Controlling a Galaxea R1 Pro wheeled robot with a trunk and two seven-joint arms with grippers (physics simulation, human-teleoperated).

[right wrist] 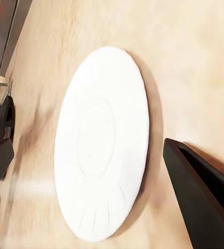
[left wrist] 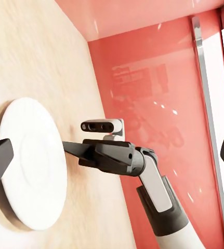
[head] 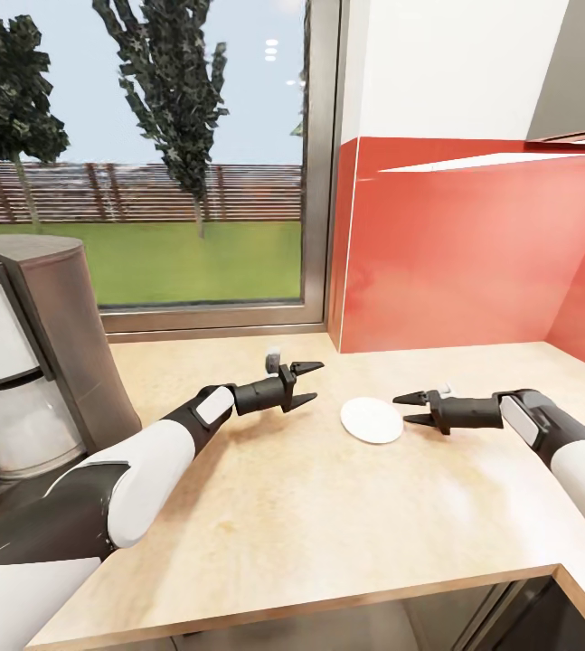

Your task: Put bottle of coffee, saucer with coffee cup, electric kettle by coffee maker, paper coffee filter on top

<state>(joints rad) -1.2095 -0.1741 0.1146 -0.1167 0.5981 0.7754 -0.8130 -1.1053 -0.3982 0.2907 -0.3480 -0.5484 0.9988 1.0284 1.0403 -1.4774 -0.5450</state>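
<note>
White and flat, the saucer (head: 372, 420) lies on the light wood-grain bench (head: 328, 515), a little to the right of the middle of the head view, with nothing on it. The right claw (head: 411, 408) is at the saucer's 3 o'clock side, its jaws spread, with the lower tip at the rim and the upper one above the rim; whether a tip touches the plate I cannot tell. In the right wrist view the saucer (right wrist: 104, 142) lies between the two dark fingertips (right wrist: 200, 197), not gripped. The left claw (head: 307, 382) hovers at about 10 o'clock from the saucer, near it but apart, also with spread jaws and holding nothing. The coffee maker (head: 21, 362) stands at the far 9 o'clock side of the bench, well apart from the saucer, with its pale carafe and a red switch at the base. Behind the bench are a window and a red wall panel (head: 473, 244). I judge the step in hand is the saucer: it is on the bench but seems too far from the machine. The next move probably calls for closing the right claw on the thin rim, which may slip, and bringing the plate beside the coffee maker.
</note>
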